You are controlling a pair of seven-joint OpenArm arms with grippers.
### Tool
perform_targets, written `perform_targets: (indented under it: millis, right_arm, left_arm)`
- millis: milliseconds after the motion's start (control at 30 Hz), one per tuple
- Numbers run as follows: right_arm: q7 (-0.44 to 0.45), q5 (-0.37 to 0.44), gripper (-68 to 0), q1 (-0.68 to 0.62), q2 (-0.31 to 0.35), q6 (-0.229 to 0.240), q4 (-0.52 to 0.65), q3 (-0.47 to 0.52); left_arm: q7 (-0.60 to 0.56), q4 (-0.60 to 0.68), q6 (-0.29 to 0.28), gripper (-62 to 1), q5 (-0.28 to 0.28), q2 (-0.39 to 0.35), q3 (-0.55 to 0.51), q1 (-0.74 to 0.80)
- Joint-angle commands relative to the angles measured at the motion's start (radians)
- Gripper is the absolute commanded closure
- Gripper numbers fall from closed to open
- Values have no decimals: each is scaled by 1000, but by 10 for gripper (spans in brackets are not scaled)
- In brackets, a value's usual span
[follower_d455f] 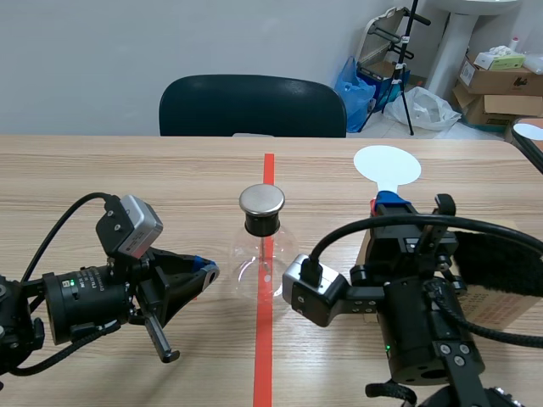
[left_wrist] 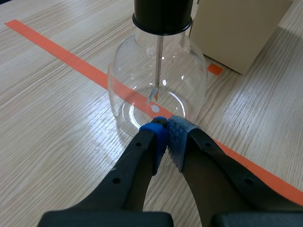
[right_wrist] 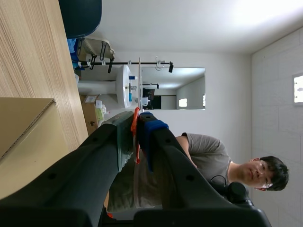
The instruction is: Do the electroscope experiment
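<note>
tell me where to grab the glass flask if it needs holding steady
I'd grip the black stopper at the neck of the glass flask, just under the metal cap, coming in level from the side of the left gripper. The neck is narrow and upright; the bulb is wide, round and slick. The right gripper holds the white paddle.

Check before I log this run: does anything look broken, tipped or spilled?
Nothing stands out. The glass flask stands upright on the table, black stopper seated, rod inside straight; no crack or spill shows.
</note>
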Motion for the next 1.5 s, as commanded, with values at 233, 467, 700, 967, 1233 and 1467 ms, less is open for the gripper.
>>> perform_targets:
  millis: [233, 467, 700, 967, 1233, 1467]
  right_arm:
    - [-4, -7, -9, 14, 5, -14, 19, 8]
    - [-4, -4, -9, 14, 5, -14, 19, 8]
    - [7, 40, -9, 11, 4, -19, 19, 10]
    - [117, 41, -9, -68, -6, -35, 30, 122]
    - [334, 33, -9, -209, -75, -129, 44, 336]
    - [531, 53, -9, -318, -139, -192, 52, 519]
  left_arm:
    - [-14, 18, -3, -30, -13, -1, -8, 5]
    - [-14, 18, -3, -30, -13, -1, -8, 5]
    - [-14, 18, -3, -30, -13, -1, -8, 5]
    - [-14, 18, -3, -30, -13, -1, -8, 5]
    - [-125, 199, -7, -30, -13, -74, -87, 193]
    - [-201, 486, -134, -30, -13, -154, -282, 505]
